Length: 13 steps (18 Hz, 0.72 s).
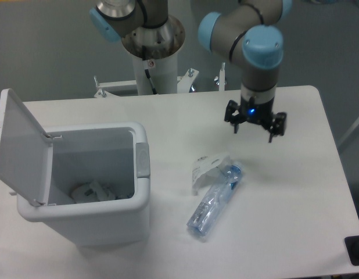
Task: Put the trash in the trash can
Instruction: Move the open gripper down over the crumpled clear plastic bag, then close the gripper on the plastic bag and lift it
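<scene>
A crushed clear bluish plastic bottle (214, 201) lies on the white table, right of the trash can. A small crumpled white paper wrapper (205, 167) rests against the bottle's upper end. The trash can (86, 221) is a white bin at the left with its lid (20, 145) swung up and open; some pale scraps lie inside it. My gripper (253, 131) hangs open above the table, up and to the right of the bottle and wrapper, holding nothing.
The arm's base column (151, 58) stands behind the table's far edge. A dark object (356, 251) sits at the table's front right corner. The table's right edge runs well to the right of the gripper.
</scene>
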Each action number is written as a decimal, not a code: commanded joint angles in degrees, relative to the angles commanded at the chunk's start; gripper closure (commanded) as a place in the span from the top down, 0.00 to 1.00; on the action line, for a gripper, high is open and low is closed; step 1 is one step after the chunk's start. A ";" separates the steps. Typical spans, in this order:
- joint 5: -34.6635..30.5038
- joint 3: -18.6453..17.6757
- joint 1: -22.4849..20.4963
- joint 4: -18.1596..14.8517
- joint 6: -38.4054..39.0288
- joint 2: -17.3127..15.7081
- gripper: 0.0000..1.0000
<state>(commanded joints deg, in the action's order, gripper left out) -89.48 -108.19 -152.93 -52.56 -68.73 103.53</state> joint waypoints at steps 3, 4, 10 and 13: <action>0.71 -0.71 1.49 2.19 -0.09 1.49 1.00; 0.71 -0.62 2.28 2.81 0.17 2.10 1.00; 0.71 -0.44 4.04 5.44 0.79 4.57 1.00; 0.45 -0.79 4.66 5.36 2.01 5.10 0.61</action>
<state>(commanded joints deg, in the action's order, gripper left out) -89.03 -108.98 -148.28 -47.20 -66.72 108.63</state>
